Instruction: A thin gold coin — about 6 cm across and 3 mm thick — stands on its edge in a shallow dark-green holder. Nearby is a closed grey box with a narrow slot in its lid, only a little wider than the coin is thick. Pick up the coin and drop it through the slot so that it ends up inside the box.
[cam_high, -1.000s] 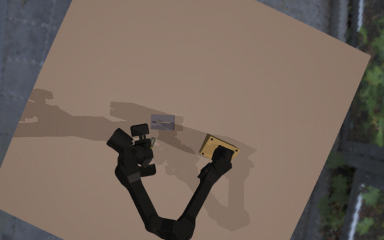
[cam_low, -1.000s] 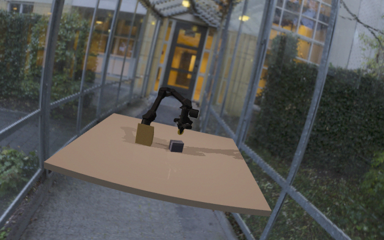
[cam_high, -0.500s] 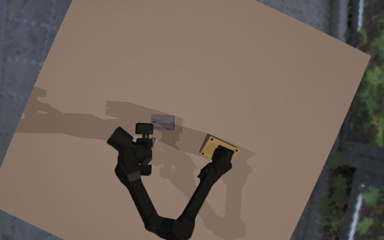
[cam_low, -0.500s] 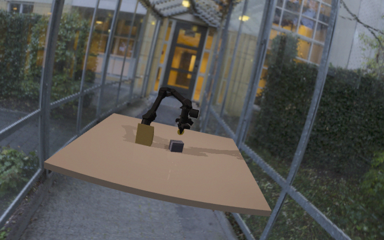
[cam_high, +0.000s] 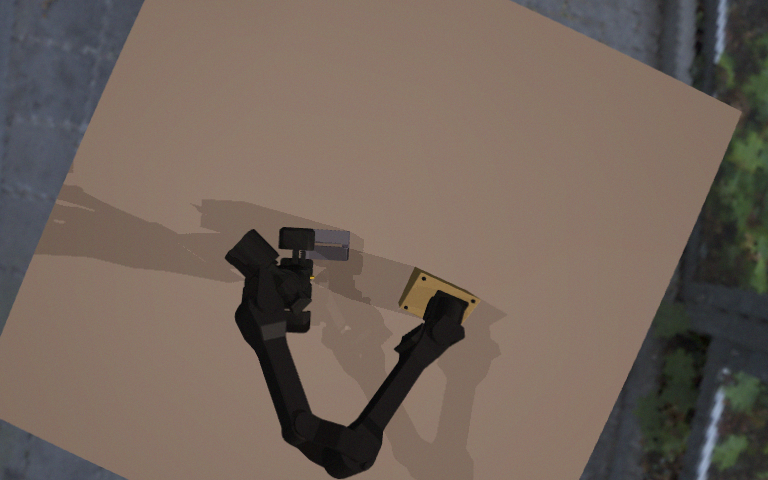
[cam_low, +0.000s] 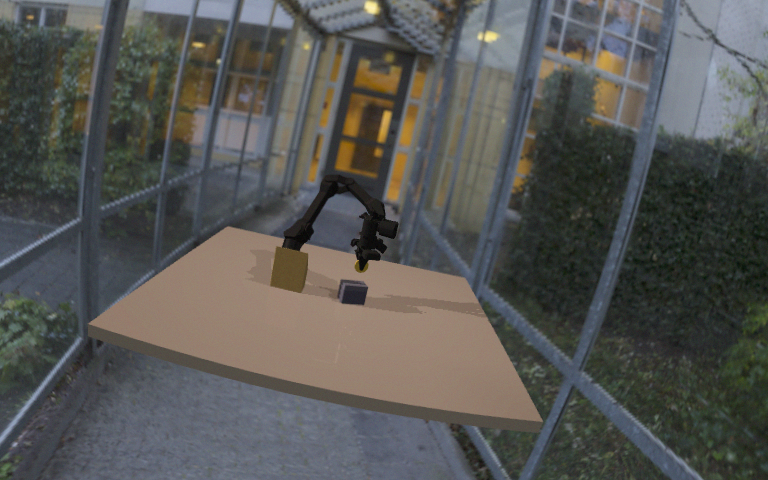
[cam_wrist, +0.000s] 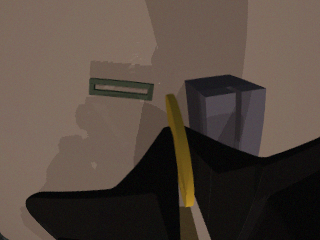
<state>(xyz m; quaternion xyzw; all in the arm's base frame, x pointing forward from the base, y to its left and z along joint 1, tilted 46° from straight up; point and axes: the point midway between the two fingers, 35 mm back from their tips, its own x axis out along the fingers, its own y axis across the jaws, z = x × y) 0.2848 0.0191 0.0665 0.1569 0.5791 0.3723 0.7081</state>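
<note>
Coin (cam_wrist: 180, 150) is pinched edge-on in the gripper (cam_wrist: 183, 210), lifted off the table, with its gold rim poking out past the fingertips in the wrist view. The jaws are nearly together, clamped on its two flat faces, which looks like the right hold for something this thin. I'd guess it's stiff, light and a bit slick, so any bump on its rim could twist it in the grip. Holding it low on the disc leaves the free edge clear to go in first.

Just beside it sits the grey box (cam_wrist: 227, 116), with the slot (cam_wrist: 235, 115) showing as a dark line along the lid. The coin isn't over the slot yet; from outside it hangs above and a little behind the box (cam_low: 353, 292). The dark-green holder (cam_wrist: 122, 88) sits vacant on the table (cam_low: 396, 362), off to the other side. The arm's tan base block (cam_high: 417, 291) is further out.
</note>
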